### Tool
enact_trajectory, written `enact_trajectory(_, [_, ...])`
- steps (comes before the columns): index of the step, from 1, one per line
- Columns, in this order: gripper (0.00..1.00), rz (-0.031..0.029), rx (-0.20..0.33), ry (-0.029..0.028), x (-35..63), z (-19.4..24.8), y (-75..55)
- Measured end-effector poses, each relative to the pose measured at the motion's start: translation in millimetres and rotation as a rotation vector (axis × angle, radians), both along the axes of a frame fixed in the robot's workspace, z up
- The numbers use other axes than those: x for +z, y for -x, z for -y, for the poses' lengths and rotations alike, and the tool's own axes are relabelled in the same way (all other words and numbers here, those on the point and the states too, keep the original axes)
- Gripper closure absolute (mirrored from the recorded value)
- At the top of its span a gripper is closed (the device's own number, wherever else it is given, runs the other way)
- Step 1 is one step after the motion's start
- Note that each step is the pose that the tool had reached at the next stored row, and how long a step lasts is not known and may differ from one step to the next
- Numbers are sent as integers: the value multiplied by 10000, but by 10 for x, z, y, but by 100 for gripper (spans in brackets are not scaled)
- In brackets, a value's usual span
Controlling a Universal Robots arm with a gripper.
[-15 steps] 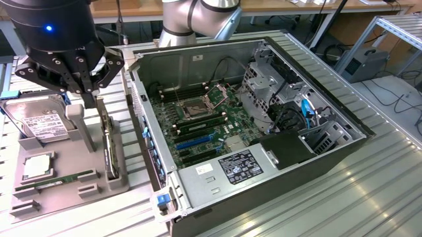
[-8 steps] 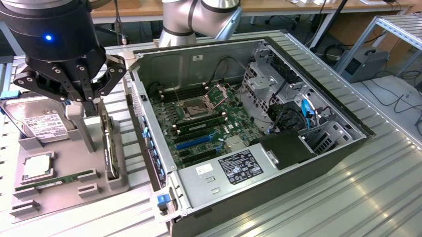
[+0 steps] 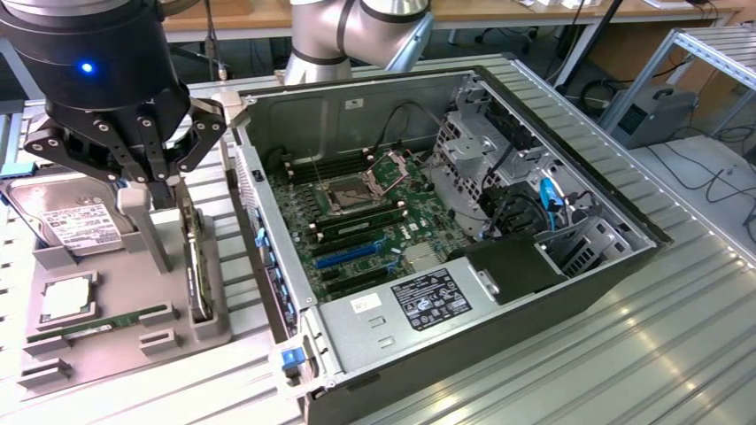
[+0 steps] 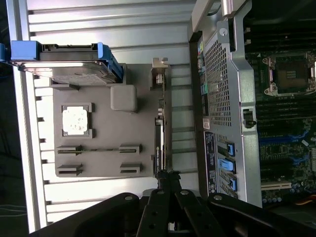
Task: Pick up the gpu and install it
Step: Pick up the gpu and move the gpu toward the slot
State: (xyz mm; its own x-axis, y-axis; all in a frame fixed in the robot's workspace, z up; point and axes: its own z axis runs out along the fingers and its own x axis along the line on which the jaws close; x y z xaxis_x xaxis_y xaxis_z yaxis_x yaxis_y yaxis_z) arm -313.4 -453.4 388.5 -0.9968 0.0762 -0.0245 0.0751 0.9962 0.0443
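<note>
The gpu [image 4: 158,140] stands on its thin edge in a slot of the gray holder [image 4: 118,129]. In the exterior view that is at 9 o'clock from the open computer case [image 3: 354,102]. It likely stands that way so its top edge is easy to pinch. The end effector [image 4: 165,174] hangs over it, squeezed closed; I cannot tell if they touch.

Robotics lab: open PC case [image 3: 508,341], aluminium workbench [image 3: 661,354].
</note>
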Motion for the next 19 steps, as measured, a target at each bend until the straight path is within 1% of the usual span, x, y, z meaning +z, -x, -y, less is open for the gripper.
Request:
enact_trajectory(4, [89, 0, 0, 0, 0, 0, 0])
enact_trajectory(5, [76, 0, 0, 0, 0, 0, 0])
enact_trajectory(6, [70, 1, 0, 0, 0, 0, 0])
enact_trajectory(7, [64, 0, 0, 0, 0, 0, 0])
enact_trajectory(8, [64, 0, 0, 0, 0, 0, 0])
enact_trajectory(9, [58, 0, 0, 0, 0, 0, 0])
enact_trajectory(15, [58, -1, 0, 1, 0, 0, 0])
enact_trajectory(19, [58, 0, 0, 0, -21, 0, 0])
